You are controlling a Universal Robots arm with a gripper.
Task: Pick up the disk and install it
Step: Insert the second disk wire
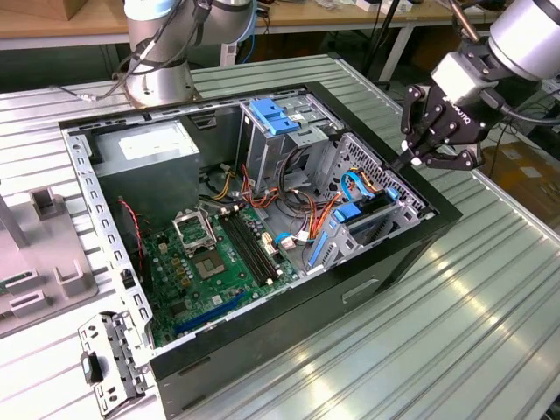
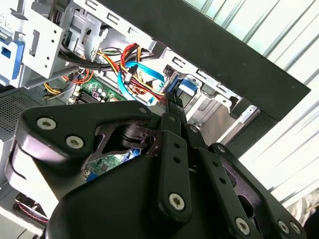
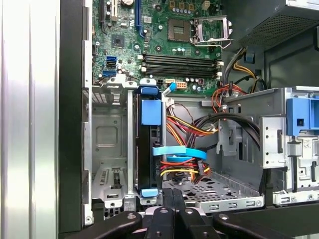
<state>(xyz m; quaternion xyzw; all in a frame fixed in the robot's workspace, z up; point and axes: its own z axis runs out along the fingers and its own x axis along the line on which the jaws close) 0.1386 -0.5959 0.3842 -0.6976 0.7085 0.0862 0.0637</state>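
Observation:
The disk (image 3: 148,149) stands on edge inside the metal drive cage (image 3: 107,134) of the open computer case (image 1: 385,262), with blue carrier rails at both of its ends. In the exterior view the disk (image 1: 360,217) sits low in the cage at the case's right side. My gripper (image 1: 404,161) hangs just above the case's right rim, over that cage. Its black fingers are pressed together with nothing between them, as both wrist views show, gripper (image 3: 173,193) and gripper (image 2: 172,104). A gap separates the fingertips from the disk.
A blue flat cable (image 3: 177,152) and bundled red, yellow and black wires (image 3: 187,124) cross beside the disk. A green motherboard (image 1: 219,254), grey power-supply box (image 1: 149,144) and light-blue slotted bracket (image 1: 276,114) fill the case. A loose metal bracket (image 1: 109,359) lies on the ribbed table.

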